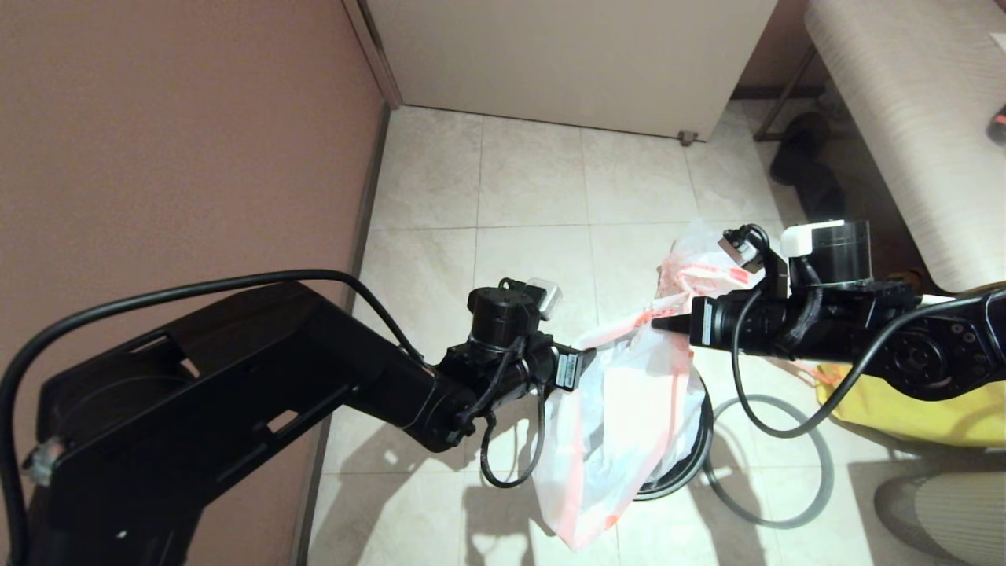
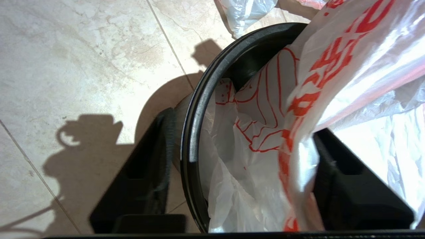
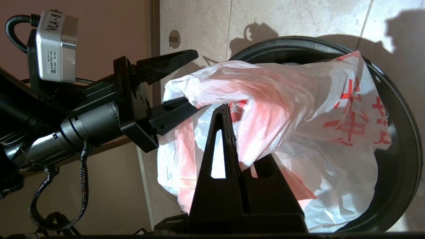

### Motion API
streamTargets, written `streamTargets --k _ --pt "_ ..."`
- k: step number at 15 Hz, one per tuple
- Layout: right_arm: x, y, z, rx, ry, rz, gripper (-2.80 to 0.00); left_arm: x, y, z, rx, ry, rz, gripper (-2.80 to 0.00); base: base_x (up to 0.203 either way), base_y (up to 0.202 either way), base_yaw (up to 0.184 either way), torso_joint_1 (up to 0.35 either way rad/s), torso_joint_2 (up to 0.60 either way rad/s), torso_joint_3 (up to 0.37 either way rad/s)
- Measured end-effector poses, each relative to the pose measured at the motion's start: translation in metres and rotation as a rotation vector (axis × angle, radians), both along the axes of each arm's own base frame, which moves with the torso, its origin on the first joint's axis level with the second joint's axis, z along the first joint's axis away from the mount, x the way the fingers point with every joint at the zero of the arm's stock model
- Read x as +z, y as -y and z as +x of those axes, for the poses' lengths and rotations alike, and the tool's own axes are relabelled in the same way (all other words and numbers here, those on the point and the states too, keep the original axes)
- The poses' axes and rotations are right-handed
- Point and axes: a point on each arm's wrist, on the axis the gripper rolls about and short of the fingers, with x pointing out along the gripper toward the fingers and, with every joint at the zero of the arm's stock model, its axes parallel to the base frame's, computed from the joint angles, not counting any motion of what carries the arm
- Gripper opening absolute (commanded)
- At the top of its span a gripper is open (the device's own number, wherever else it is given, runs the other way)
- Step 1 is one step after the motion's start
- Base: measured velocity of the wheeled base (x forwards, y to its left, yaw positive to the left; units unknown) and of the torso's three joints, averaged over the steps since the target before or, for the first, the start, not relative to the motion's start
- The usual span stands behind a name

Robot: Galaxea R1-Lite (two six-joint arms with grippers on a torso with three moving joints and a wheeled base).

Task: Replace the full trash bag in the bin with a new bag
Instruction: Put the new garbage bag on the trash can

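The old full bag is out of the bin already — a lumpy white bag lies on the floor behind the right arm, and I judge this is the full one, though no bottles can be made out there. The new bag is now being fitted. It hangs stretched between the two grippers, above the bin, and part of it drops over the near side toward the floor.

The right gripper is closed tight, pinching the upper edge of the new bag. The left gripper has its jaws apart. Both fingers are in the air well above the bin, with only the edge of the bag at them — but I cannot say that it really grips anything.

Inside the bin, only thin plastic with red print is visible; the black wall shows bare at one part, so the bag is not yet spread around the whole edge. The grey hoop lies on the floor beside the bin, not mounted. A yellow bag rests under the right arm.

What is left, in my view: to pull the hem over the whole edge and put the hoop back on.
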Motion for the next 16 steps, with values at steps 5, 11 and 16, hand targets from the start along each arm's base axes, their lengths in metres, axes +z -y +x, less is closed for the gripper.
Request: streamTargets --k 5,11,16 --pt "-0.001 0.0 0.001 -0.001 -0.003 -0.001 -2.8 0.004 -0.004 0.001 0.015 -0.005 -0.023 -2.8 0.0 0.0 0.0 0.0 0.0 0.0" --pt "-0.022 0.007 0.017 -0.021 -0.019 -0.035 -2.8 0.002 -0.02 0.015 0.075 -0.04 -0.073 -2.8 0.0 0.0 0.0 0.0 0.0 0.0" --pt "-0.048 0.018 0.045 -0.108 0.106 0.017 -2.8 0.001 -0.019 0.039 0.123 -0.014 -0.151 -2.8 0.0 0.0 0.0 0.0 0.0 0.0"
